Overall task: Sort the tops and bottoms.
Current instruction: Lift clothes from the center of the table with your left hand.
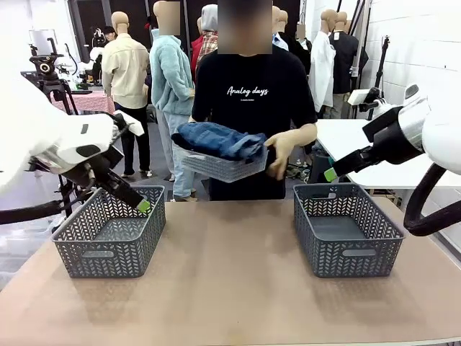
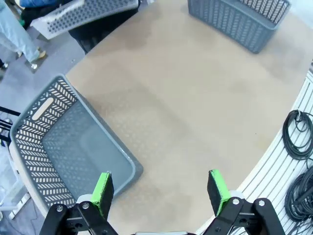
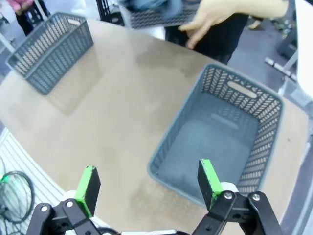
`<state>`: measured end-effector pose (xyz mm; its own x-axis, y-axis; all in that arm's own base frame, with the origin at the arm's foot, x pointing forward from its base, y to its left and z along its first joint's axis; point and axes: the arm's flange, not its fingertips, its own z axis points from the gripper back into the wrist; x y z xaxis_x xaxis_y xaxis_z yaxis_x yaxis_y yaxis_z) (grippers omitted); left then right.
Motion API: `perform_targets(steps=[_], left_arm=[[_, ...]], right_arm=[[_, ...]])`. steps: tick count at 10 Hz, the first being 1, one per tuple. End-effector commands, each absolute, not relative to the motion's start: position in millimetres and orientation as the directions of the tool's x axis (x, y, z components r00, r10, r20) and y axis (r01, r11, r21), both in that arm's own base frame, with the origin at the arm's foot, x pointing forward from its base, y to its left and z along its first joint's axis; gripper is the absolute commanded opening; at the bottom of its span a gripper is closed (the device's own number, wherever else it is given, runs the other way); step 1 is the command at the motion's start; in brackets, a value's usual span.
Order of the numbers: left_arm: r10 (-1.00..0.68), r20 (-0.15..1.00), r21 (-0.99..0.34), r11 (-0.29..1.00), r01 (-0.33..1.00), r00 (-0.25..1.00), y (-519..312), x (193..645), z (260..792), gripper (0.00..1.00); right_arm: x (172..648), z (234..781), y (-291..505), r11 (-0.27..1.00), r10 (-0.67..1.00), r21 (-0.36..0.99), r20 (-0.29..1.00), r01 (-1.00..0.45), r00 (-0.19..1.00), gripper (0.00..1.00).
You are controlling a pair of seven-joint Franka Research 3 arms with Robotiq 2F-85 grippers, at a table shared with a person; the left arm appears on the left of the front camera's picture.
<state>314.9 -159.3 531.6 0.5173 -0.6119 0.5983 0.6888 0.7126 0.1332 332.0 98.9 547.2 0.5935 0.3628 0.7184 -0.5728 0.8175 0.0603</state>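
A faded blue denim garment [image 1: 216, 139] lies folded on top of a light grey basket [image 1: 225, 168] that the person holds in both hands above the table's far edge. White and black garments are visible on the mannequins in the background. My left gripper [image 1: 144, 206] hangs open over the far right corner of the left dark basket [image 1: 101, 259]; in its wrist view the gripper [image 2: 160, 191] is empty above that basket [image 2: 49, 147]. My right gripper [image 1: 330, 174] is open in the air above the right dark basket [image 1: 353, 259], and its wrist view shows the gripper [image 3: 148, 182] empty over the basket [image 3: 220, 132].
Bare tan tabletop [image 1: 230, 281] lies between the two dark baskets. The person's hand [image 3: 215, 14] and the light basket [image 3: 161, 17] sit at the far edge. A white table [image 1: 360, 144] stands behind on the right. Cables [image 2: 298, 142] lie coiled beyond the near edge.
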Motion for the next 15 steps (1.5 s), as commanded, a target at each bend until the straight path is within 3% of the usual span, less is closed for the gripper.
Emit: perform_targets(steps=[1,2,3,15], left_arm=[[-0.596,0.621,0.114,0.711,0.693,0.509,-144.6,311.6,526.5,1.0],[-0.577,0.637,0.113,0.726,0.678,0.512,-141.5,314.1,527.8,1.0],[-0.542,0.644,0.083,0.751,0.655,0.54,-137.6,324.5,523.1,1.0],[-0.588,0.619,0.124,0.728,0.675,0.521,-149.5,315.8,538.8,1.0]], right_arm=[[306.3,497.6,89.5,0.791,0.392,0.077,0.697,-0.607,0.6,1.0],[311.9,494.6,89.0,0.788,0.393,0.088,0.689,-0.609,0.608,1.0],[332.7,543.1,98.2,0.813,0.374,0.064,0.704,-0.579,0.603,1.0],[332.7,543.1,98.2,0.813,0.374,0.064,0.704,-0.579,0.603,1.0]])
